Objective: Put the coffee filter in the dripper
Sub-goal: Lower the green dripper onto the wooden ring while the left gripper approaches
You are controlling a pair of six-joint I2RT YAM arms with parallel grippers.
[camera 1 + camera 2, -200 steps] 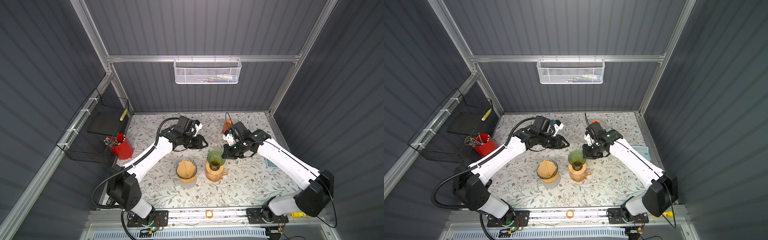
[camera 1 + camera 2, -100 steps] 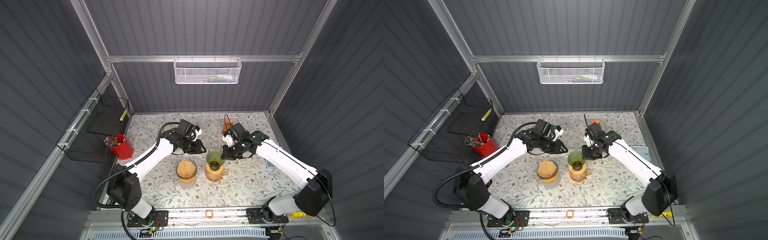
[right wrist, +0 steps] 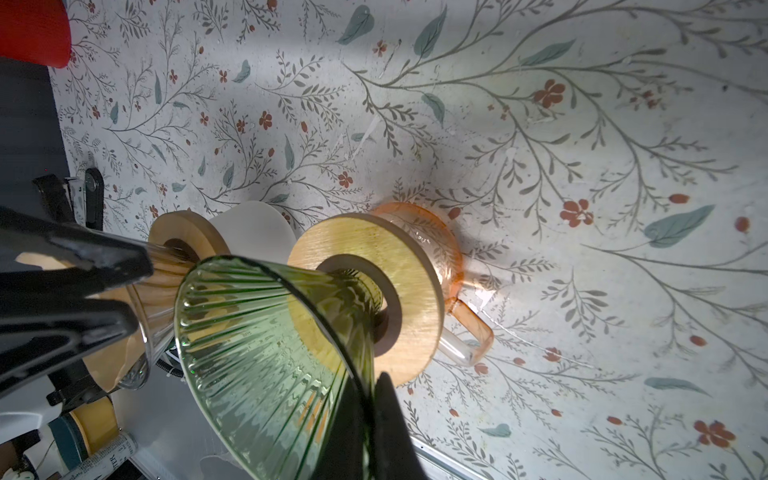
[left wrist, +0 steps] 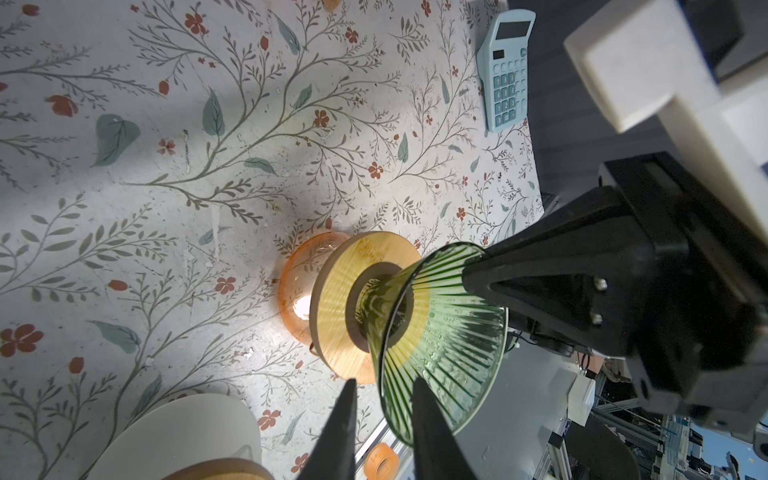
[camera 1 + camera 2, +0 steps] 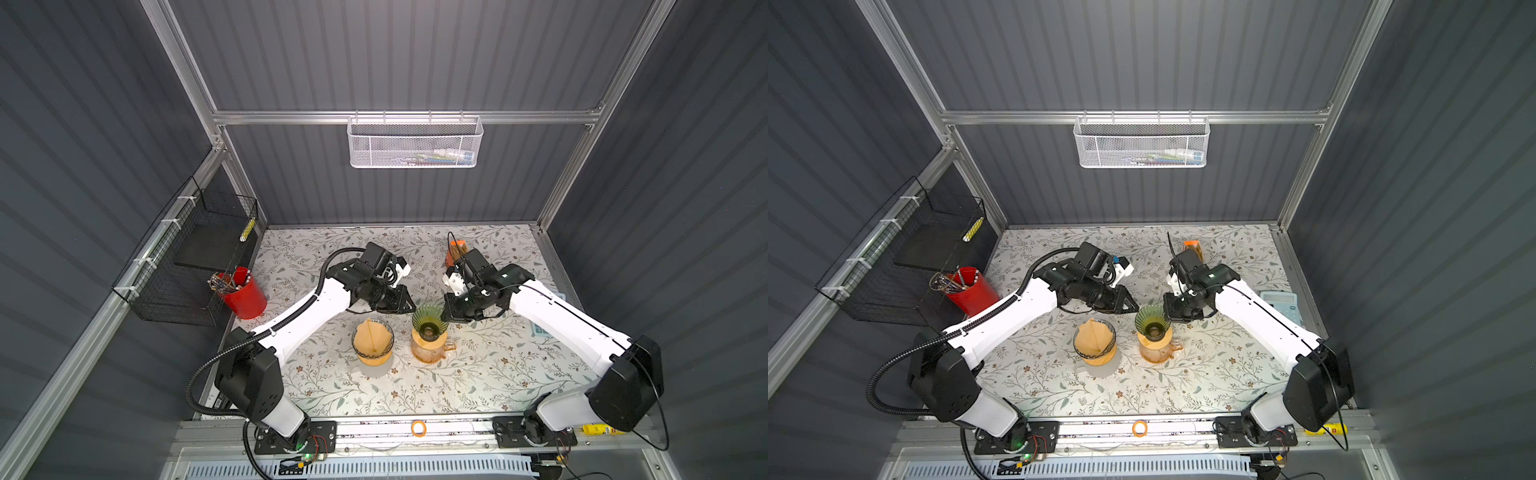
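Since a second ago, the left gripper has come forward to the green dripper, jaws narrowed but apart beside its rim, gripping nothing. The right gripper stays clamped on the opposite rim. We see the coffee filter mid-tabletop, tip down, axis upright. It is nested in a clear glass cone just front of the left gripper, and the dripper tops an orange carafe.

Dripper between left tool, right tool
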